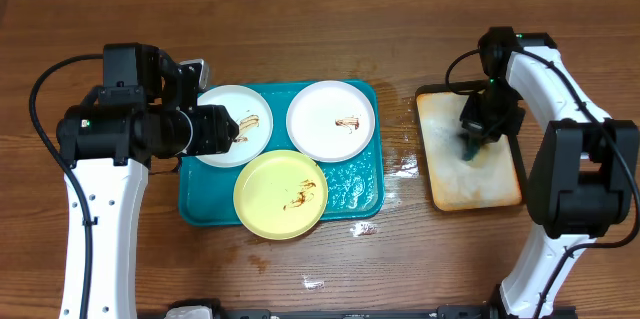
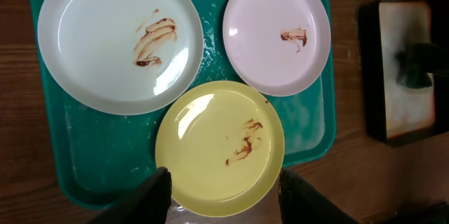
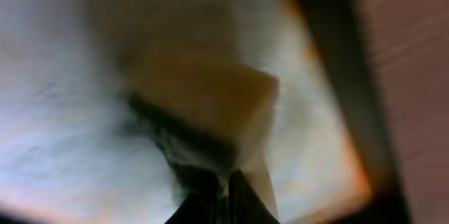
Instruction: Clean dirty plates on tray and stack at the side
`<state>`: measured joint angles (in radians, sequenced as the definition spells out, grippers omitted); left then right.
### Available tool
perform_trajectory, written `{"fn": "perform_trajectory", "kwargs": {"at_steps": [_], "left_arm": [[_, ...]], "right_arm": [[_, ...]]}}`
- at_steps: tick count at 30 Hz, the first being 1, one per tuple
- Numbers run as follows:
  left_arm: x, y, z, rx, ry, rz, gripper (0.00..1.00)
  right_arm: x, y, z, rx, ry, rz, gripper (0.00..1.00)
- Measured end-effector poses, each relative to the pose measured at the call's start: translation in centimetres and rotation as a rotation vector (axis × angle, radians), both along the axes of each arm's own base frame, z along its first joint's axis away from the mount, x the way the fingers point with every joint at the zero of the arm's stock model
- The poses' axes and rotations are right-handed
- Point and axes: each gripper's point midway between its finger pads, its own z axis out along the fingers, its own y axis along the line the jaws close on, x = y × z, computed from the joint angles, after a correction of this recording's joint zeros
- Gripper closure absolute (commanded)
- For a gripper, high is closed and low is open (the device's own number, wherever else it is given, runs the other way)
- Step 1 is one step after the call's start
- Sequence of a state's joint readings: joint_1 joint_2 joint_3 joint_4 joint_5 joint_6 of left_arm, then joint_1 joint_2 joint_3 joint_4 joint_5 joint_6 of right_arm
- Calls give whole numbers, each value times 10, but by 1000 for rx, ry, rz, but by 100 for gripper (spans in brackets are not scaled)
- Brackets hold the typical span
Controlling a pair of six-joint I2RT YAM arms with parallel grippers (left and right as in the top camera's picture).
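- The left gripper is hovering with its jaws about half open. Its two dark fingers are showing at the bottom edge of the left wrist view and holding nothing.
- Just past them, the pale yellow plate is lying flat at lower centre. It is carrying a brown smear right of its middle and is riding over the tray's lower rim.
- Further up, one white plate is filling the upper left with a brown smear near its middle. Its rim is just beside the yellow one.
- The other white plate is sitting at upper centre, with a small smear toward its right side.
- All three are resting on the teal tray, whose long axis is running left to right across the frame — its bare floor is looking wet.
- Farthest, at the right of the overhead view, the right gripper is hanging low over a small black-rimmed tray. The right wrist view is blurring badly, but I can tell that claw is closed.
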<state>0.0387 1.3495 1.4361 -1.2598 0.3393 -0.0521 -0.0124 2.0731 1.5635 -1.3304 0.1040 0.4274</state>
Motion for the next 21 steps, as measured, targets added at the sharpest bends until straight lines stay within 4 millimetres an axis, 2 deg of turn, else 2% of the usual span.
{"fn": "perform_trajectory", "kwargs": {"at_steps": [4,6,10,12,13,21], "left_arm": [[0,0,0,0,0,1,39],[0,0,0,0,0,0,34],[0,0,0,0,-1,-1,21],[0,0,0,0,-1,0,18],[0,0,0,0,-1,1,16],[1,0,0,-1,-3,1,13]], "right_arm": [[-8,-20,3,-59,28,-52,86],[-9,-25,3,-70,29,-69,80],[-4,-22,1,-47,9,-54,53],[-2,-18,1,-31,5,-39,52],[-2,-15,1,-26,4,-27,56],[3,3,-1,4,-10,29,55]]}}
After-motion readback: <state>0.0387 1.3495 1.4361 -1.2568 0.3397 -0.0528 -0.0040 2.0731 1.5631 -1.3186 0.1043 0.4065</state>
